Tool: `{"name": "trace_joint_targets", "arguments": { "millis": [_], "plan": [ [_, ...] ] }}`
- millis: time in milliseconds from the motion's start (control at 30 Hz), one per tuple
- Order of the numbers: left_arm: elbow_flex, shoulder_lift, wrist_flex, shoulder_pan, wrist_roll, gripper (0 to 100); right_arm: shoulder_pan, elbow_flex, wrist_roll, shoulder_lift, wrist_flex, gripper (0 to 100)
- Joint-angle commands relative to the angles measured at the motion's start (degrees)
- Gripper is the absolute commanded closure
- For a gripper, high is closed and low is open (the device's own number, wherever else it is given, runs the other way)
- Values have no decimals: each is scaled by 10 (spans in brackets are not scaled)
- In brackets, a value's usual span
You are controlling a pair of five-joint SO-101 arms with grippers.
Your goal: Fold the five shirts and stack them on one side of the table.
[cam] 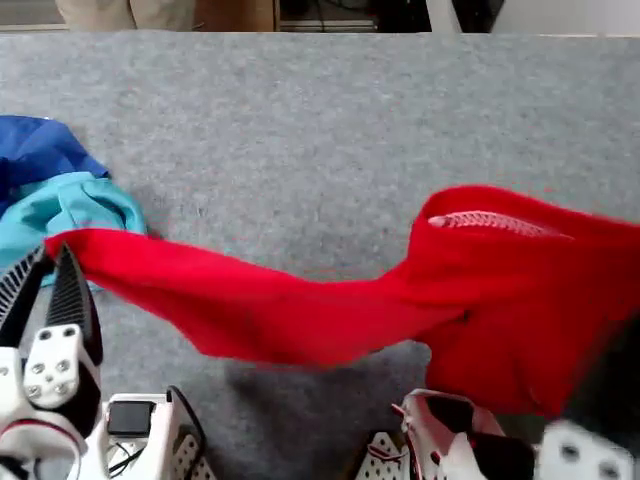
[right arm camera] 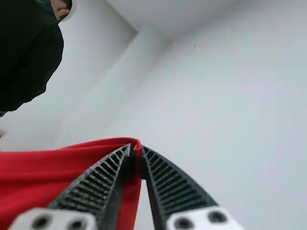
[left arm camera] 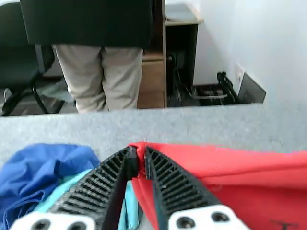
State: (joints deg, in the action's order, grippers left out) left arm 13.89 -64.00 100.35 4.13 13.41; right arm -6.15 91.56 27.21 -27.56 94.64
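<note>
Red shirt (cam: 300, 318) clamped L+R; aloft

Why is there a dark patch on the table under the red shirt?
High view: the dark patch is the shadow of the red shirt on the grey table, so light comes from above. Left wrist view: the left pincer pinches one end. Right wrist view: the right pincer pinches another edge before an evenly bright wall.

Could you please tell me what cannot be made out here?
The red shirt: high view, right side cut off by the edge.
The blue shirt and teal shirt: high view, cut off by the left edge; the red shirt hides part of the teal one.
</note>
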Motion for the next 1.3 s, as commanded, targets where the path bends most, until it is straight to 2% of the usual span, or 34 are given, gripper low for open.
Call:
{"name": "trace_joint_targets", "arguments": {
  "millis": [0, 100, 233, 300, 433, 533, 633, 733, 900, 1067, 1133, 1267],
  "plan": [
    [-43, -5, 0, 4, -1, 981, 7, -85, 5, 3, -7, 993],
    [-100, -5, -53, 4, -2, 981, 7, -188, 2, 7, -46, 993],
    [-209, -5, -194, 12, -2, 981, 7, -336, 1, 29, -137, 994],
    [-274, -4, -296, 40, -6, 981, 7, -422, 1, 48, -202, 994],
    [-423, 30, -547, 77, -80, 981, 6, -582, 1, 97, -343, 994],
    [-516, 91, -731, 81, -119, 981, 6, -668, 0, 141, -437, 994],
    [-550, 174, -848, 62, -125, 981, 7, -714, 0, 196, -509, 994],
    [-524, 264, -879, 53, -126, 981, 16, -720, 0, 266, -559, 995],
    [-393, 429, -879, 54, -127, 981, 29, -651, -2, 387, -587, 995],
    [-269, 568, -878, 54, -127, 981, 26, -538, -58, 479, -585, 995],
    [-216, 611, -858, 54, -127, 981, 26, -489, -62, 508, -565, 995],
    [-91, 683, -760, 54, -127, 981, 28, -391, -64, 557, -492, 995]
  ]
}}
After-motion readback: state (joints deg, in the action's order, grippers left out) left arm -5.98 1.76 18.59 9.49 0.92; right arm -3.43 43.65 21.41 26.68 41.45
